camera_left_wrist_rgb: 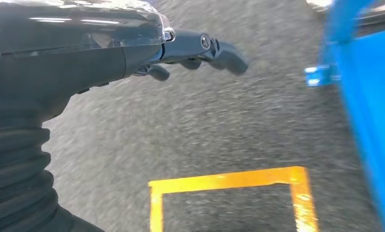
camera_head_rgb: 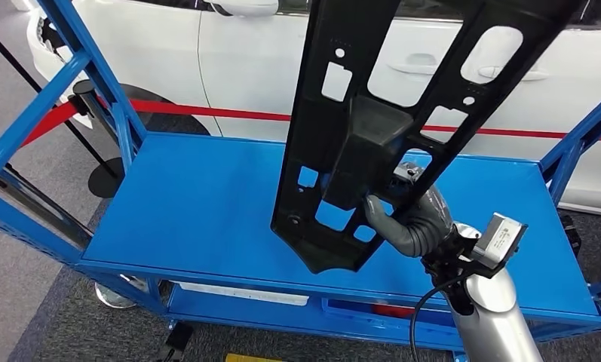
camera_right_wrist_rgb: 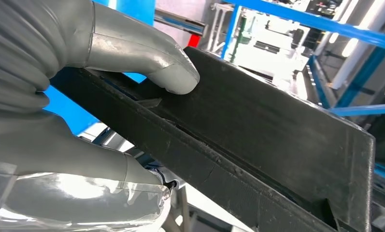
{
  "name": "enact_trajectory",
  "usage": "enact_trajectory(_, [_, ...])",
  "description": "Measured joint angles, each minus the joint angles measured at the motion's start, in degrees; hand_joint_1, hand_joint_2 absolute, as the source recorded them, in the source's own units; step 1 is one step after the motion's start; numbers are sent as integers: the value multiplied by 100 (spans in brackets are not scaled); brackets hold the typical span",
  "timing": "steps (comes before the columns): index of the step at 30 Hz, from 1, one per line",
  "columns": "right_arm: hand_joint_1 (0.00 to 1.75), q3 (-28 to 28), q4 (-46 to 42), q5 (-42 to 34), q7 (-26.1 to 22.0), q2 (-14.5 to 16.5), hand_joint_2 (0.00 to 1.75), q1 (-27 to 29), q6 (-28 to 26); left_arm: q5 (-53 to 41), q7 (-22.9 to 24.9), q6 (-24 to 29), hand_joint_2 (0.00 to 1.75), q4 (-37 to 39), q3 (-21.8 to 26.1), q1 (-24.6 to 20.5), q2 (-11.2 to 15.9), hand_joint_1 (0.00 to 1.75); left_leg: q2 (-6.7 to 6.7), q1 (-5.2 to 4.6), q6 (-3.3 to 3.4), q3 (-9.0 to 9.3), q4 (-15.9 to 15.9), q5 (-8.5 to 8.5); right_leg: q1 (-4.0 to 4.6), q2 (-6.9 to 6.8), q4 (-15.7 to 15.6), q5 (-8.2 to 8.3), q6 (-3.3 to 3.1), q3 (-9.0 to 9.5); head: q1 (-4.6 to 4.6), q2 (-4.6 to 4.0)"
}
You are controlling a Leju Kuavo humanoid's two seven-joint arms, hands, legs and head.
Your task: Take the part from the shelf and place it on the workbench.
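Note:
A long black plastic part (camera_head_rgb: 372,113) with several cut-out windows hangs upright above the blue workbench top (camera_head_rgb: 199,204), its lower end well above the surface. My right hand (camera_head_rgb: 414,219) grips it low down from the right side; the right wrist view shows the thumb (camera_right_wrist_rgb: 147,58) pressed on the black part (camera_right_wrist_rgb: 258,140). In the left wrist view my left hand (camera_left_wrist_rgb: 195,50) hangs over the grey floor with its fingers loosely curled and nothing in it.
The workbench has blue frame posts (camera_head_rgb: 93,83) at the left and a blue post (camera_head_rgb: 584,136) at the right. A white car (camera_head_rgb: 244,53) and a red barrier tape (camera_head_rgb: 229,113) stand behind it. A yellow floor marking (camera_left_wrist_rgb: 229,186) lies below my left hand.

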Motion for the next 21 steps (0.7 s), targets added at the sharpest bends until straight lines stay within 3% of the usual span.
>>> enact_trajectory(2, [175, 11, 21, -21, 15, 0, 175, 0, -10, 38, 115, -22, 175, 1, 20, 13, -5, 0, 7, 23, 60, -5, -35, 56, 3, -2, 29, -35, 64, -10, 1, 0])
enact_trajectory(3, [175, 15, 28, -34, 24, 0, 175, -4, -13, 56, 146, -39, 175, 1, 33, 13, -5, 0, 12, 39, 92, -8, -61, 85, 4, -5, 144, -145, 92, -52, 1, 0])
enact_trajectory(6, [175, 33, 57, -73, 69, 0, 175, -6, -18, 96, 192, -95, 175, 0, 75, 9, 2, 0, 21, 55, 144, -47, -84, 141, -30, -11, 1107, -758, 159, -422, 1, 0])
enact_trajectory(8, [175, 44, 84, -86, 87, 0, 175, 3, -19, 111, 197, -107, 175, 0, 95, 14, 4, 0, 23, 54, 143, -87, -70, 158, -56, -13, 1645, -978, 185, -627, 1, 0])
enact_trajectory(10, [175, 50, 105, -90, 98, 0, 175, 5, -19, 122, 197, -112, 175, 1, 116, 18, 3, 0, 21, 59, 130, -127, -44, 176, -84, -16, 1545, -853, 198, -525, 1, 0])
enact_trajectory(12, [175, 53, 115, -95, 108, 0, 175, -4, -20, 124, 197, -118, 175, 1, 135, 19, 1, 0, 13, 68, 105, -164, -8, 192, -113, -19, 819, -520, 194, -94, 1, 0])
enact_trajectory(14, [175, 55, 115, -110, 120, 1, 175, -20, -24, 119, 198, -131, 175, 0, 144, 15, 1, 0, 2, 56, 48, -205, 27, 219, -100, -14, 174, -318, 168, 247, 1, 0])
enact_trajectory(18, [175, 57, 115, -136, 136, 1, 175, -25, -49, 84, 196, -195, 175, 0, 146, 26, 4, 0, -4, 54, -110, -276, 37, 270, -72, -9, 26, -199, 32, 224, -1, 0])
enact_trajectory(19, [175, 57, 114, -139, 138, 1, 175, -28, -51, 77, 196, -203, 175, 0, 146, 28, 5, 0, -2, 61, -136, -324, 131, 161, -79, -21, 11, -153, -18, 192, -1, 0])
enact_trajectory(21, [175, 59, 112, -144, 138, 2, 175, -32, -55, 68, 195, -209, 175, 0, 146, 29, 8, 0, 3, 76, -170, -524, 672, -298, -82, -47, -3, -54, -93, 91, -1, 0])
